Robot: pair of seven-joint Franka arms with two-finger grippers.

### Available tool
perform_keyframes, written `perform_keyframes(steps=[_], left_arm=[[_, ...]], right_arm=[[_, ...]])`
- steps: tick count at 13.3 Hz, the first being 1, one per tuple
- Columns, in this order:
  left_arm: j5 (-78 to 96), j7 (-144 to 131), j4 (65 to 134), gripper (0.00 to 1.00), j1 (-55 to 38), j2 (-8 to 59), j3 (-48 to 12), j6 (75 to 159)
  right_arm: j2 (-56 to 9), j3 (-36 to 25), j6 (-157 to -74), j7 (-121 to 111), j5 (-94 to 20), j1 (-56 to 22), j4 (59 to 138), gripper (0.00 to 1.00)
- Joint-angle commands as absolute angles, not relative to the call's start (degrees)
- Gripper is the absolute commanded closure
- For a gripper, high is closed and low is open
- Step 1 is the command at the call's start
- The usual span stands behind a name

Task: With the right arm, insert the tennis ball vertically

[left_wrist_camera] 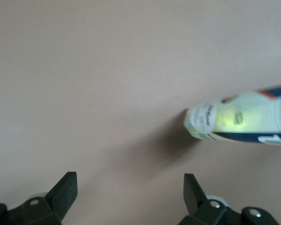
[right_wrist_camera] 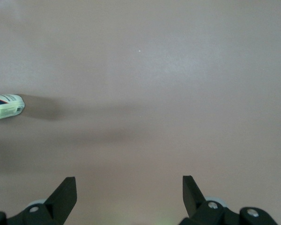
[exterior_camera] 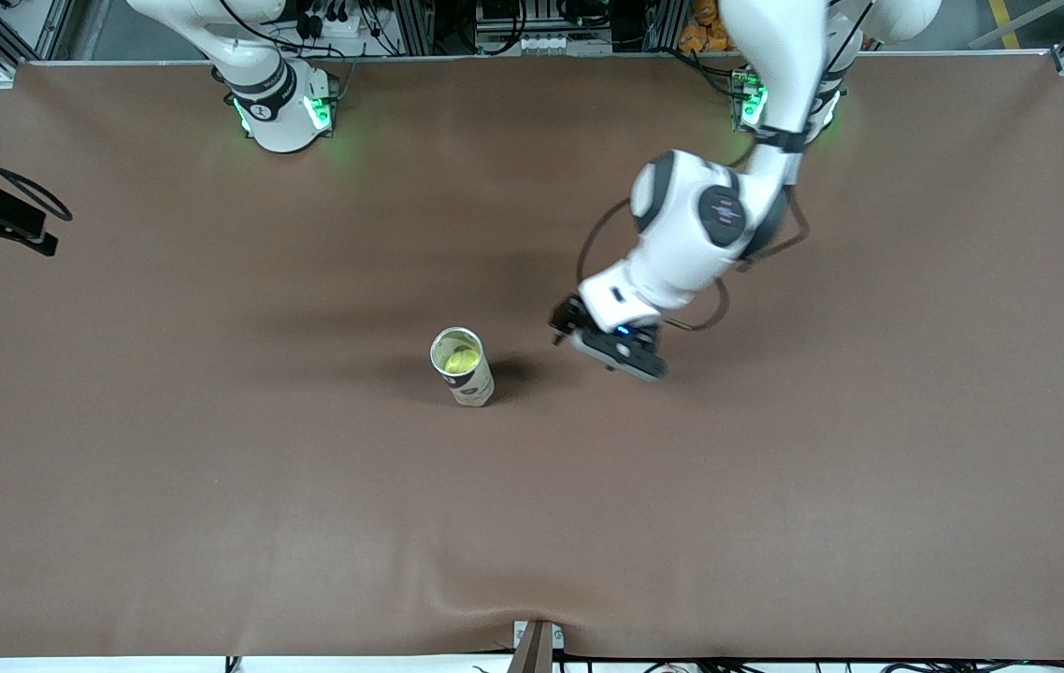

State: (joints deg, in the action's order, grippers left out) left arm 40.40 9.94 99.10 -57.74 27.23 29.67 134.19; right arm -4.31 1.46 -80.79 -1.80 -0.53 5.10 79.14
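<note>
From the front, a clear ball can [exterior_camera: 463,365] stands upright mid-bench, a yellow-green tennis ball [exterior_camera: 461,358] inside. The left tool [exterior_camera: 609,348] hangs beside it, fingers spread. The right wrist view shows the right tool [right_wrist_camera: 129,199] spread, empty.

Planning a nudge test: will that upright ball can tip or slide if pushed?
The can stands tall and narrow on the table, so a high push probably tips it, then it may roll. Its wall looks thin and clear: likely light, easy to squash. Left gripper hangs open beside it; right gripper open over the table.
</note>
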Motion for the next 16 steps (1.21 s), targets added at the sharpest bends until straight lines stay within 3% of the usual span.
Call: perform_keyframes(steps=[1,5,9,16], left_arm=[[37.89,9.93,92.05,0.0,-52.94,27.51,33.56,123.34],[26.91,10.28,82.72,0.0,-40.72,27.6,33.49,110.08],[22.44,10.28,81.65,0.0,-30.61,24.98,34.01,103.55],[9.41,10.28,78.66,0.0,-25.67,17.06,34.36,88.7]], right_arm=[[-3.96,1.76,-79.45,-3.25,-0.61,7.9,77.96,0.0],[-3.34,2.37,-78.5,-3.25,-0.61,7.74,77.96,0.0],[-3.6,2.29,-76.81,-2.81,-0.79,7.21,78.14,0.0],[-3.87,2.2,-76.82,-2.64,-0.79,7.12,78.4,0.0]])
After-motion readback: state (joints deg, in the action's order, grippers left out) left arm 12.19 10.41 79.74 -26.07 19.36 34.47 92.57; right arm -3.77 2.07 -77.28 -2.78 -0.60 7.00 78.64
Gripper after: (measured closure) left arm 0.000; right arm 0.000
